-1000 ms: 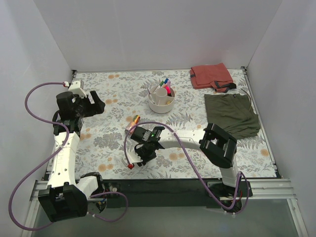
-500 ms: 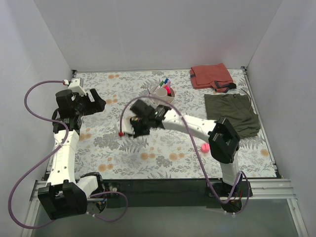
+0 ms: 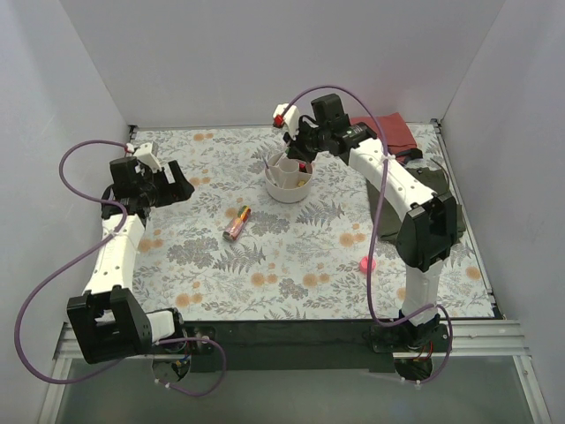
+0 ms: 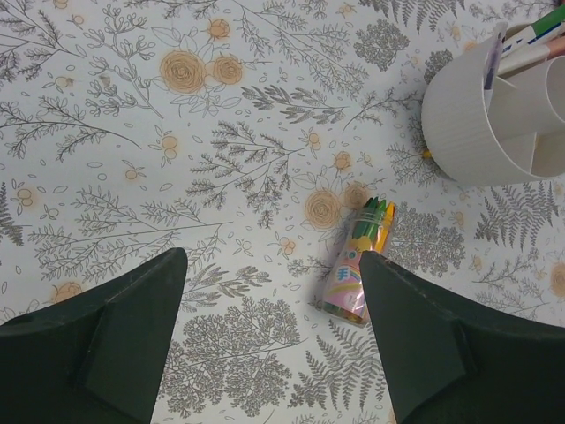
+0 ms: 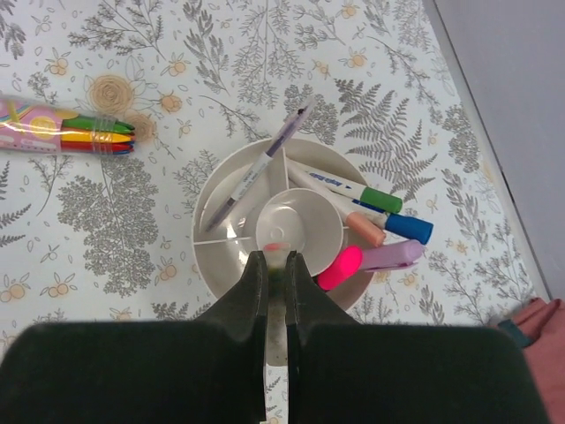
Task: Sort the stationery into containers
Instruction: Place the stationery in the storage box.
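Observation:
The round white bowl stands at the back middle, split into compartments around a central cup. It holds pens with green and blue caps, a pink-tipped highlighter, a lilac tube and a thin pen. My right gripper hangs just above the bowl, shut on a thin pale pen with a pinkish end over the central cup. The pink-orange patterned tube lies left of the bowl and also shows in the left wrist view. My left gripper is open and empty above the mat. A pink ball lies front right.
A folded red cloth lies at the back right, an olive-green cloth just in front of it. White walls close in the floral mat on three sides. Purple cables loop off both arms.
My right arm swung from the front middle of the mat back to above the bowl, uncovering the pink ball. The left arm shifted slightly.

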Tool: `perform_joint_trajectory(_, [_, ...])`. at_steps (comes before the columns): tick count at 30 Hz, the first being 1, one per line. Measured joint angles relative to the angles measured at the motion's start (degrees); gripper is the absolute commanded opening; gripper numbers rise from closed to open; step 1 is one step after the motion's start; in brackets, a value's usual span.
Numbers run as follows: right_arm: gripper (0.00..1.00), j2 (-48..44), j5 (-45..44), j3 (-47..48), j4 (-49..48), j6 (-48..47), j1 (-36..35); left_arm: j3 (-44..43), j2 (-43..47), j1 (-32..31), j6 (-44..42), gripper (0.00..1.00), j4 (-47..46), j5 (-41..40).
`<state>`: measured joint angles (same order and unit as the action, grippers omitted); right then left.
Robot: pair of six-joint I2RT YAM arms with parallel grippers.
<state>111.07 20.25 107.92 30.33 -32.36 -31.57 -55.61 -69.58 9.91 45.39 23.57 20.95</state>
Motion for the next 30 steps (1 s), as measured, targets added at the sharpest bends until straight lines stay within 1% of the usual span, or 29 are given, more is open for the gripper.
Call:
perform_joint_trajectory(9, [0.01,2.1,4.5,-0.4,0.0,-0.5,0.0,-3.6,-4.7,0.0,-1.3,0.81,-0.1,0.6])
perform_joint_trajectory(14, [0.01,2.0,5.9,-4.1,-0.5,-2.8,0.1,-4.2,-5.2,0.0,-2.3,0.82,0.0,0.5])
perform_joint_trajectory(18, [0.01,1.9,6.3,-8.9,-0.5,-9.0,0.0,-4.4,-5.2,0.0,-3.2,0.81,0.0,0.5])
perform_joint_trajectory(21, [0.01,1.8,5.8,-12.0,-0.2,-16.0,-0.1,-4.4,-5.2,0.0,-3.7,0.81,0.2,0.5])
perform_joint_trajectory(25, [0.01,1.2,5.1,-12.9,-0.1,-23.2,-0.4,-4.4,-5.2,0.0,-4.0,0.82,0.5,0.4])
perform_joint_trajectory(30, [0.01,-0.5,4.3,-13.3,-0.5,-28.8,-1.2,-4.4,-5.2,0.0,-4.5,0.82,0.5,0.1])
